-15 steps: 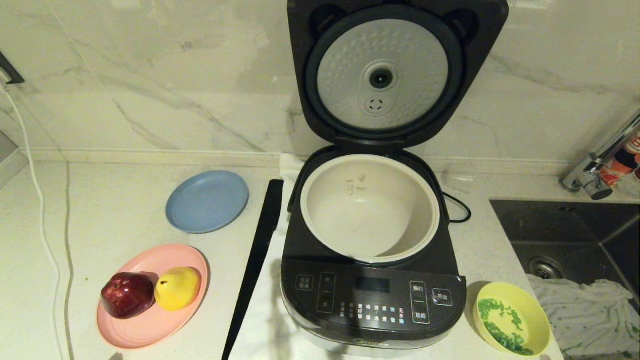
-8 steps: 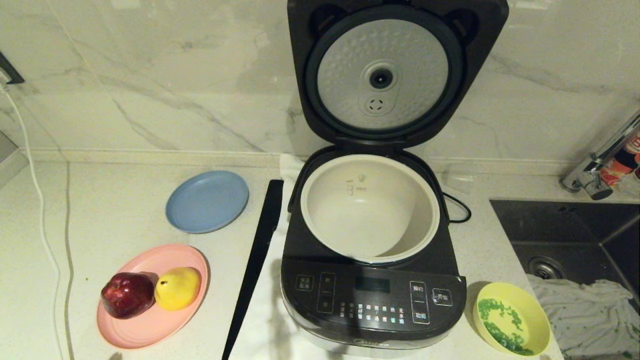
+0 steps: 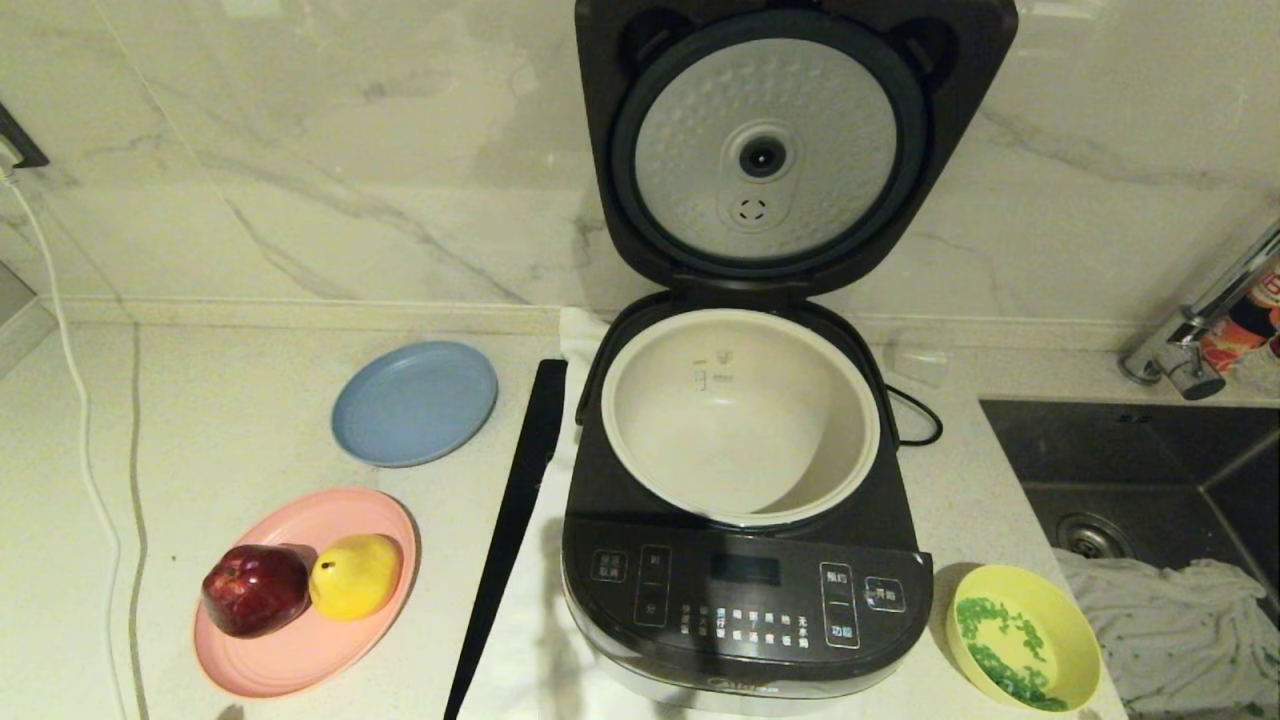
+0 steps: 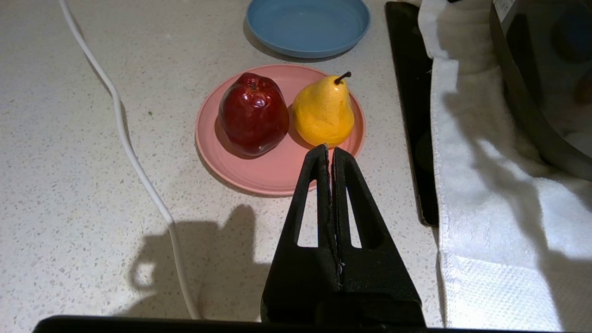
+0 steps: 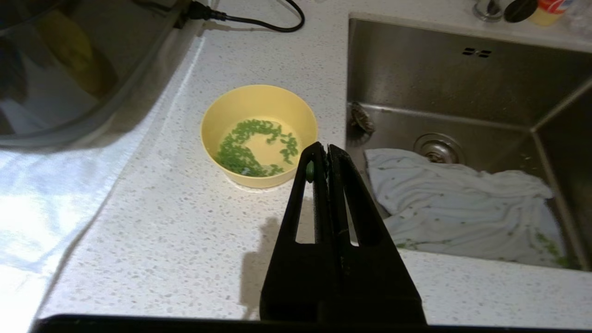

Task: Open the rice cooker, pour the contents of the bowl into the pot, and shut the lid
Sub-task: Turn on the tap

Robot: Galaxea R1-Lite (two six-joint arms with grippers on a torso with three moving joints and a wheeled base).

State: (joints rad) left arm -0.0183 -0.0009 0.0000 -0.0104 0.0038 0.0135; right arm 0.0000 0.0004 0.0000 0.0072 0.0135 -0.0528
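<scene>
The dark rice cooker (image 3: 740, 590) stands mid-counter with its lid (image 3: 765, 150) raised upright, the dimpled silver plate facing me. Its cream-white pot (image 3: 740, 420) holds nothing. To the cooker's right, near the front edge, sits the pale yellow bowl (image 3: 1022, 635) (image 5: 259, 134) with chopped green contents (image 3: 990, 650) (image 5: 245, 150) in pale liquid. My right gripper (image 5: 323, 149) hovers shut just short of the bowl, nothing held; a green bit sticks to one finger. My left gripper (image 4: 329, 150) is shut, empty, over the counter near the pink plate. Neither gripper shows in the head view.
A pink plate (image 3: 300, 650) (image 4: 273, 171) carries a red apple (image 3: 255, 588) and a yellow pear (image 3: 355, 575). A blue plate (image 3: 415, 402) lies behind it. A black strip (image 3: 510, 530) and white towel (image 4: 490, 185) flank the cooker's left. A sink (image 3: 1150, 470) with a cloth (image 5: 462, 203) lies right.
</scene>
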